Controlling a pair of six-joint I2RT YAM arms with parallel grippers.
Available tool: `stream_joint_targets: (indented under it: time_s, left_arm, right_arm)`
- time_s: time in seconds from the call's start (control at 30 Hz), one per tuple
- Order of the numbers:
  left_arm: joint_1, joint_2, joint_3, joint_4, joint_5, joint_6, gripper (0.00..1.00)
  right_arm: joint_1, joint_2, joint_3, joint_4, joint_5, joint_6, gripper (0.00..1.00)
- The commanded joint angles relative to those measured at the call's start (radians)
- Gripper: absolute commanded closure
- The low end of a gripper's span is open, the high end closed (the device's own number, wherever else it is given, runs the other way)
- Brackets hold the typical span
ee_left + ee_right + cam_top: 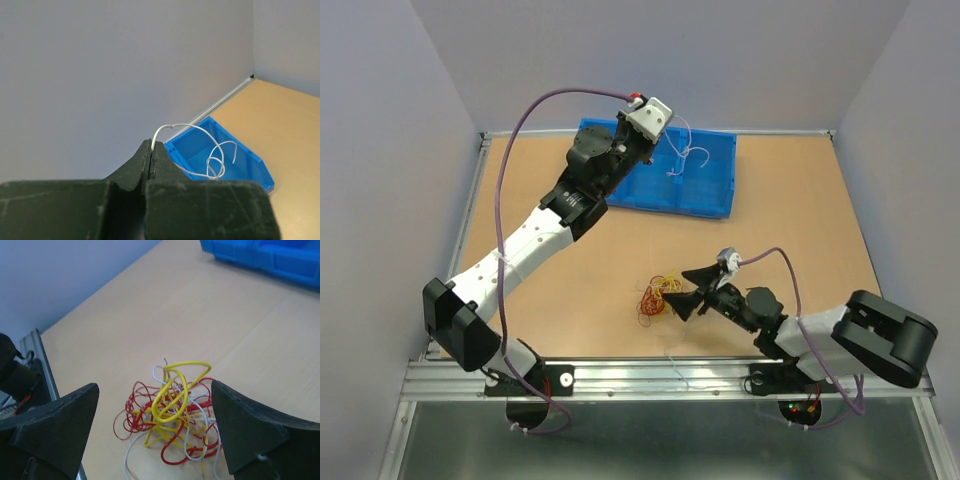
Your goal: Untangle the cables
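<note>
A tan wooden tabletop (pixel 790 230) sits between pale grey walls. The left arm's fingers (pixel 140 167), pressed together, pinch one curly white wire (pixel 200 131) above the blue plastic bin (pixel 192 150). The right arm's fingers (pixel 65 420) are spread wide, facing the loopy clump of red, yellow and white cables (pixel 170 420) near the tabletop's front edge. Closing there could seize several strands at once and tighten the knot.

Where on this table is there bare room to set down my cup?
The widest bare table lies right of the blue bin, and between the bin and the cable tangle. Crowded: the near middle, where the right gripper stands open at the tangle, and over the bin, where the left gripper pinches a white cable.
</note>
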State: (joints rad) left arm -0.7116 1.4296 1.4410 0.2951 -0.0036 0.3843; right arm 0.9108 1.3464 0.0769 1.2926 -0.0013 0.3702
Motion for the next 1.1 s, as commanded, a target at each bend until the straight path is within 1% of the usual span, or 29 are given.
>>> stream_joint_targets:
  time_s: [0.0,0.1,0.17,0.2,0.23,0.3,0.33,0.4,0.47,0.6,0.67,0.77,0.8,0.83,0.87,0.9,0.97,1.0,1.07]
  left_arm:
    - [0.009,0.035,0.061,0.075,-0.039,0.005,1.0]
    - [0.024,0.09,0.045,0.111,-0.033,0.002,1.0]
    - [0.046,0.126,0.055,0.13,-0.021,-0.007,1.0]
    - [0.055,0.167,0.062,0.13,-0.019,-0.016,1.0]
    - [0.064,0.189,0.085,0.127,-0.015,-0.022,1.0]
    - [0.101,0.247,0.101,0.125,-0.001,-0.038,1.0]
    - [0.115,0.265,0.111,0.127,0.032,-0.059,1.0]
    - [0.155,0.33,0.122,0.125,0.06,-0.071,1.0]
    - [0.172,0.403,0.143,0.122,0.062,-0.068,1.0]
    - [0.193,0.518,0.229,0.056,0.022,-0.045,1.0]
    - [0.195,0.57,0.292,-0.014,0.013,-0.038,1.0]
    - [0.195,0.597,0.346,-0.098,0.011,-0.032,1.0]
    - [0.193,0.601,0.361,-0.129,0.025,-0.018,0.88]
    - [0.195,0.601,0.389,-0.186,0.039,-0.012,0.8]
    - [0.195,0.589,0.395,-0.207,0.056,-0.004,0.63]
    - [0.196,0.575,0.391,-0.215,0.074,-0.002,0.57]
    - [0.196,0.527,0.356,-0.217,0.079,-0.004,0.42]
    - [0.196,0.507,0.342,-0.218,0.082,-0.005,0.3]
    - [0.195,0.468,0.306,-0.234,0.099,-0.015,0.24]
  right_arm:
    - [0.002,-0.136,-0.052,0.165,0.078,-0.005,0.01]
    - [0.002,-0.225,-0.107,0.122,0.121,-0.01,0.0]
    - [0.002,-0.324,-0.129,0.07,0.158,-0.019,0.0]
    - [0.0,-0.357,-0.131,-0.002,0.167,-0.023,0.0]
    - [0.002,-0.425,-0.131,-0.041,0.19,-0.034,0.0]
    - [0.002,-0.492,-0.126,-0.154,0.216,-0.04,0.0]
    - [0.002,-0.547,-0.126,-0.183,0.242,-0.045,0.0]
    - [0.002,-0.598,-0.134,-0.246,0.262,-0.048,0.0]
    - [0.002,-0.656,-0.138,-0.279,0.274,-0.053,0.0]
    - [0.002,-0.693,-0.132,-0.341,0.291,-0.059,0.01]
    - [0.002,-0.682,-0.126,-0.351,0.303,-0.059,0.0]
    - [0.0,-0.656,-0.112,-0.352,0.316,-0.059,0.0]
    - [0.002,-0.639,-0.109,-0.355,0.317,-0.057,0.0]
    - [0.0,-0.63,-0.101,-0.355,0.323,-0.056,0.0]
    - [0.002,-0.622,-0.1,-0.357,0.328,-0.054,0.0]
    - [0.002,-0.61,-0.094,-0.364,0.331,-0.047,0.0]
    - [0.002,-0.599,-0.062,-0.407,0.348,-0.025,0.0]
    - [0.002,-0.595,-0.019,-0.514,0.354,-0.013,0.0]
    - [0.002,-0.579,0.027,-0.614,0.368,0.012,0.01]
